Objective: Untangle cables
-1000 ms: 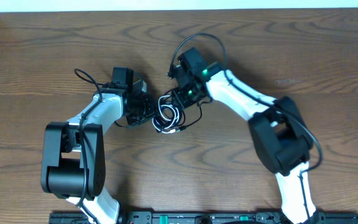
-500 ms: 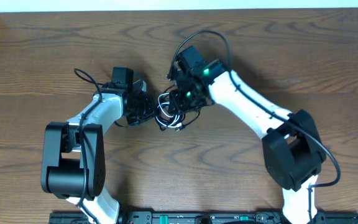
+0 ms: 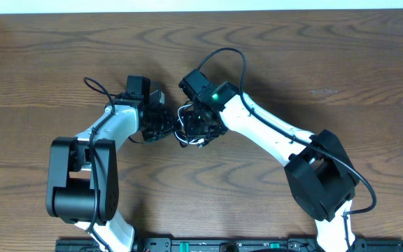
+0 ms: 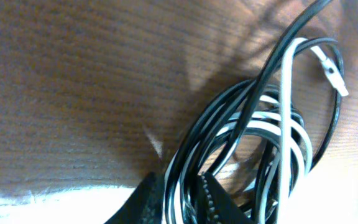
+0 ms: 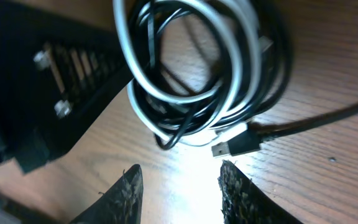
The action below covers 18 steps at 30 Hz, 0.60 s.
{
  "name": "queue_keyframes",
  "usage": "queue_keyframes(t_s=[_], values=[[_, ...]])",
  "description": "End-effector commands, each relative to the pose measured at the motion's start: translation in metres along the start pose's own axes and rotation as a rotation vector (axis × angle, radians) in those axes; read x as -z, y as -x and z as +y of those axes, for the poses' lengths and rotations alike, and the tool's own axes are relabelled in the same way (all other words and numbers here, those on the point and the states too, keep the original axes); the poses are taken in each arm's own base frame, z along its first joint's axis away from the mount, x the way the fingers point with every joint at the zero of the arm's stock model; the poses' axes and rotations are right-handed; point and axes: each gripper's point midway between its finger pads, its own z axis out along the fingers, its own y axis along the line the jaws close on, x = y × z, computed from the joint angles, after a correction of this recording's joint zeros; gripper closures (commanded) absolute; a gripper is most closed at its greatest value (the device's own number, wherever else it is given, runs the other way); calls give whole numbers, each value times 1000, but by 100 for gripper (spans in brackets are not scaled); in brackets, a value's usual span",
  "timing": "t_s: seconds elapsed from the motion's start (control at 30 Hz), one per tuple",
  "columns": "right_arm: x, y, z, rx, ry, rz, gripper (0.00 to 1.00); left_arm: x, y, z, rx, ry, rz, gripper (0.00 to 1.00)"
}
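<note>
Tangled cables lie midway between the table's side edges; left gripper seemingly pinches them; right gripper hovers parted, empty.

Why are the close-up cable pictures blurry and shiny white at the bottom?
Left wrist view: cables too near the lens, soft edges, glare whitening the table below. Right wrist view: bright glare on wood, cables fairly sharp. Overhead view: even, clear.

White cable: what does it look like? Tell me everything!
The white cable is thin, smooth and plastic-looking, curled in several loops threaded through the loops of the black cable. It lies on the wooden table. One flat white plug end sticks out. Some strands run between the fingers of the left gripper.
</note>
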Motion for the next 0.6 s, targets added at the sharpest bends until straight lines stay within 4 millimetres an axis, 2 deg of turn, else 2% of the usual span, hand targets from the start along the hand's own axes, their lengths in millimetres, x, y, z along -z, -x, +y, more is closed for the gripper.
queue_keyframes(t_s=[0.0,0.2,0.4,0.57], values=[[-10,-1,-11,-94,-58,-21,65,-4,-4,8,12,26,17,76],[-24,1,-11,-98,-29,-43,73,-4,-12,3,23,-7,55,65],[-34,-1,-16,-110,-23,-50,74,-4,-14,4,26,-4,60,64],[-37,2,-11,-100,9,-69,73,-4,-14,4,26,-4,60,64]])
